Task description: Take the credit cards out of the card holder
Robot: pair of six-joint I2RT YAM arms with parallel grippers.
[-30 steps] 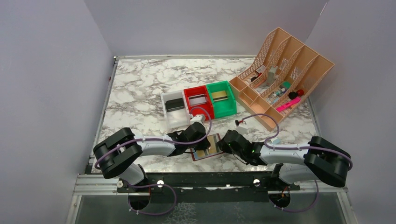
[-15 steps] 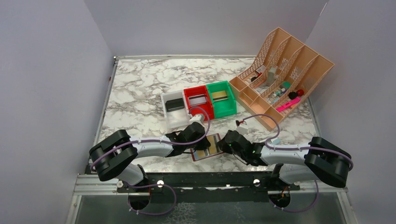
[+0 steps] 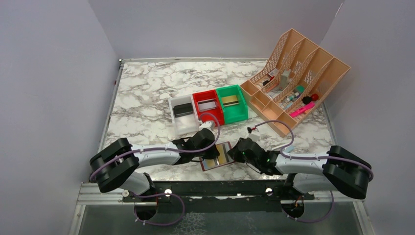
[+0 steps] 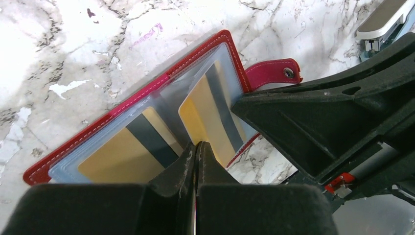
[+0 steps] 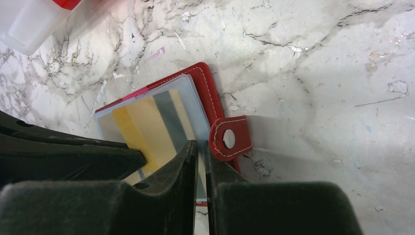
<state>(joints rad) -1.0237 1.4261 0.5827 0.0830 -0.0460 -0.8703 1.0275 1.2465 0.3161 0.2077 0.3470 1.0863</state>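
On marble (image 3: 147,93), red card holder (image 4: 161,105) (gold cards (image 4: 200,117)) in right gripper (image 5: 199,150); left gripper (image 4: 196,147) clenched.

Red card holder (image 4: 169,95) open flat, gold cards (image 4: 208,112) inside

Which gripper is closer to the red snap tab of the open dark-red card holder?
Right. The right gripper is at the edge of the dark-red card holder, right beside its red snap tab; the left gripper is at the holder's middle fold, farther away.
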